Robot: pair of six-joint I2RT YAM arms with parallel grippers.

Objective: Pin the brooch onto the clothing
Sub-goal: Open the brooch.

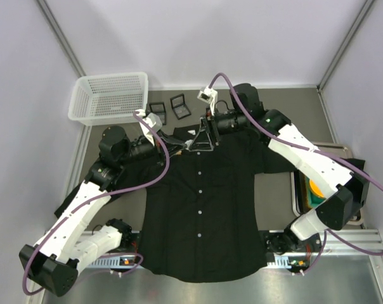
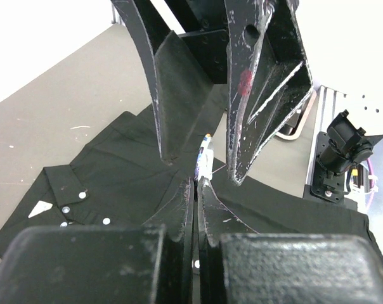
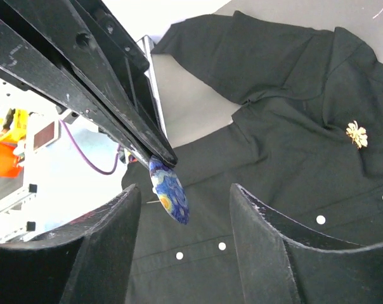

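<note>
Count: two arms, one black shirt (image 1: 204, 221), two brooches, one basket (image 1: 109, 115), two small black boxes (image 1: 157, 109). Left gripper (image 2: 198, 187) was clenched on the rim of a round, glossy blue-yellow brooch (image 3: 170, 193), held over the chest near the collar, apparently off the cloth. Right gripper (image 3: 184, 190) stood released, fingers straddling that disc without touching. Gold flower brooch (image 3: 356, 134) sat on the fabric near the collar. Tight spot: both tips crowded together. Hem reached the table's (image 1: 286, 104) near edge; white mesh basket at far-left corner.
</note>
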